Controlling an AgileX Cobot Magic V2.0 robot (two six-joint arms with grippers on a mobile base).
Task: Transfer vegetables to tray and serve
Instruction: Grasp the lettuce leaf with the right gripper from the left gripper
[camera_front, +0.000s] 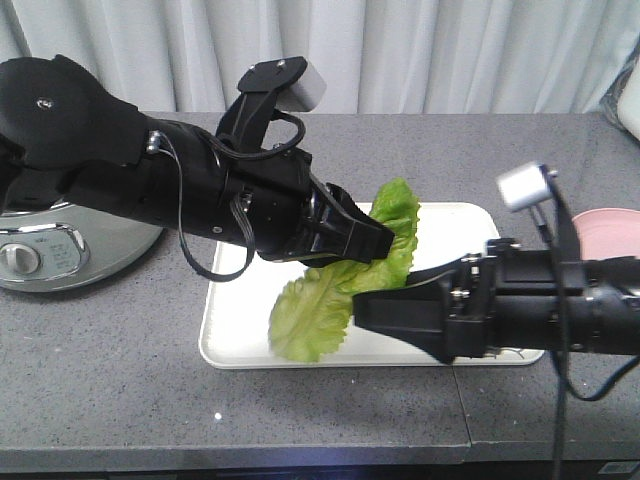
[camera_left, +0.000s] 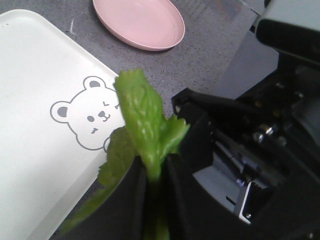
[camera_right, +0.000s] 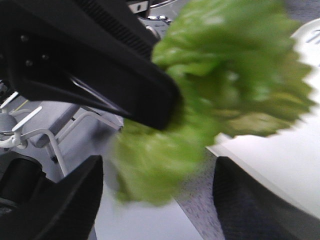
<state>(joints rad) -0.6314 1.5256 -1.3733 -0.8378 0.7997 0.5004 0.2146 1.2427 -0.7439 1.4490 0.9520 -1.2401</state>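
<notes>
the left tool (camera_front: 382, 243) pinches the lettuce (camera_front: 308, 320) around its middle, the leaf dangling above the tray (camera_front: 226, 340), while the right tool (camera_front: 385, 297) gapes wide beside it, so the floppy leaf could snag there and slip free.

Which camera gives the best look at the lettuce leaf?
The exterior front-facing view: it shows nearly the whole lettuce leaf hanging from the left gripper over the tray. The left wrist view shows only part of the leaf; the right wrist view shows a blurred green mass.
</notes>
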